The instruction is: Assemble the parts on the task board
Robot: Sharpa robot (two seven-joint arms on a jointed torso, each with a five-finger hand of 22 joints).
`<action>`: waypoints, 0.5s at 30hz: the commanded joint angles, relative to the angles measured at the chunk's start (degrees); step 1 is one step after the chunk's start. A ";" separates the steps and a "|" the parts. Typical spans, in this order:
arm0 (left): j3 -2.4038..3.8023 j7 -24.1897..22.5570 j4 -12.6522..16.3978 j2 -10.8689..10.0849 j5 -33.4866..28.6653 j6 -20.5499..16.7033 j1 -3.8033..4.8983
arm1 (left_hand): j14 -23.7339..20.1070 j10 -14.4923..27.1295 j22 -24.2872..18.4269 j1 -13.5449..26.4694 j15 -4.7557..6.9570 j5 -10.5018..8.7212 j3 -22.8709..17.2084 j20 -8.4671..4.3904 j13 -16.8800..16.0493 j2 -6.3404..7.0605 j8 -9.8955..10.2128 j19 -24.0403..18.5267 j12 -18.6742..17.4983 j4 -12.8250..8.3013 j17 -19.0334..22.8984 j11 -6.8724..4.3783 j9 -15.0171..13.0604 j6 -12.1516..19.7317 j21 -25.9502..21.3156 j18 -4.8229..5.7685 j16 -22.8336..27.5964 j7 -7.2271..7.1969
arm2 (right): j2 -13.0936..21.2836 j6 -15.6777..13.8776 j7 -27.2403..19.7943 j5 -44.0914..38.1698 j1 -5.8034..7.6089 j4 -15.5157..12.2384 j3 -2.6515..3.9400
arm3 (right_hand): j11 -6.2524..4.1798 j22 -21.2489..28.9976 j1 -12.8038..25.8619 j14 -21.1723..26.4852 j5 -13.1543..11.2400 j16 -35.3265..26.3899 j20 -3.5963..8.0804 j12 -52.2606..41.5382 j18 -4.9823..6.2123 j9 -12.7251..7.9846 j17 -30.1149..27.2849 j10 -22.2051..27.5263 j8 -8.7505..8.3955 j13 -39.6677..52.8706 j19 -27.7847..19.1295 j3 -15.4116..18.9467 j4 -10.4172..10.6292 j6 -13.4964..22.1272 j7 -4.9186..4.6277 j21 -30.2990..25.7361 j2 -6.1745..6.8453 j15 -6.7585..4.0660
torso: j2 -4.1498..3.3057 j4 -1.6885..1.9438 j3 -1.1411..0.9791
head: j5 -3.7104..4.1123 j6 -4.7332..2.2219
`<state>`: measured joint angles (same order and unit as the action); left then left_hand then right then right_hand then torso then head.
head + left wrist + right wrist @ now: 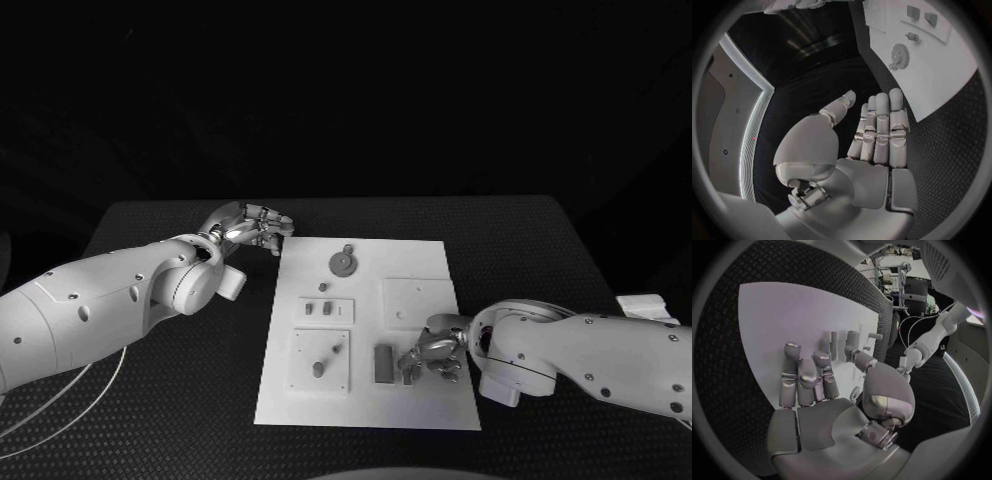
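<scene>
Our left hand (250, 224) rests empty, fingers straight, beside the white board (369, 330); our right hand (434, 352) hovers over it, fingers loosely spread.

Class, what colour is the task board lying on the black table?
White. The task board shows best in the head view.

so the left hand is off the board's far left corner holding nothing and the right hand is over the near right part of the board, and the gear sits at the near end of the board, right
Not quite: the gear lies at the far end of the task board, as the head view shows. The rest stands: the left hand is off the far left corner with nothing in it, and the right hand is over the near right part.
</scene>
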<state>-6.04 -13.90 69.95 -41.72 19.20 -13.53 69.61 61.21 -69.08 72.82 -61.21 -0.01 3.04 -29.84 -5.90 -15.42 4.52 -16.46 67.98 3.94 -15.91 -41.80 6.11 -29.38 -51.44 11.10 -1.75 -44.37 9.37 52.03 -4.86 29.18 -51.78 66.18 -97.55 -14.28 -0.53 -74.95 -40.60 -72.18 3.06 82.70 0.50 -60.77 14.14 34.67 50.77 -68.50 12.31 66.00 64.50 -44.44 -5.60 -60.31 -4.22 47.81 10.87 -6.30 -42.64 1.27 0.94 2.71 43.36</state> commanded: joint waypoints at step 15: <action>0.03 -0.63 0.37 -0.08 -0.62 0.33 0.05 | 0.30 0.30 0.07 0.20 0.08 -0.03 0.03 0.18 0.05 -0.14 -0.16 0.39 0.07 0.30 -0.09 -0.12 0.05 0.04 -0.30 -2.58 0.26 0.15 | 1.80 3.46 -12.11 -0.99 3.03 2.33 0.08 | 0.08 -0.91 -2.24 0.06 -0.21 -0.16 0.20 -0.16 0.86 0.15 -0.08 -0.21 0.12 -0.08 0.38 0.39 -1.97 2.49 -1.74 -0.17 1.08 -0.16 | 0.14 -0.06 0.01 | 0.41 -2.06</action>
<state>-6.04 -13.90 69.99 -41.73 19.18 -13.55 69.61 61.21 -69.09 72.80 -61.21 -0.01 3.04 -29.84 -5.81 -15.42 4.52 -16.46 67.89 3.94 -15.91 -41.83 6.10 -29.38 -51.44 11.11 -1.75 -44.37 9.37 53.89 -4.05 24.21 -52.98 68.67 -95.59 -14.26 -0.61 -74.95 -42.92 -72.18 3.06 82.70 0.51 -60.77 14.69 34.87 50.77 -68.38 12.30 66.00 64.52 -43.79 -7.54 -59.25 -4.47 47.81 11.56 -6.29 -42.56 1.21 0.93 3.00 41.80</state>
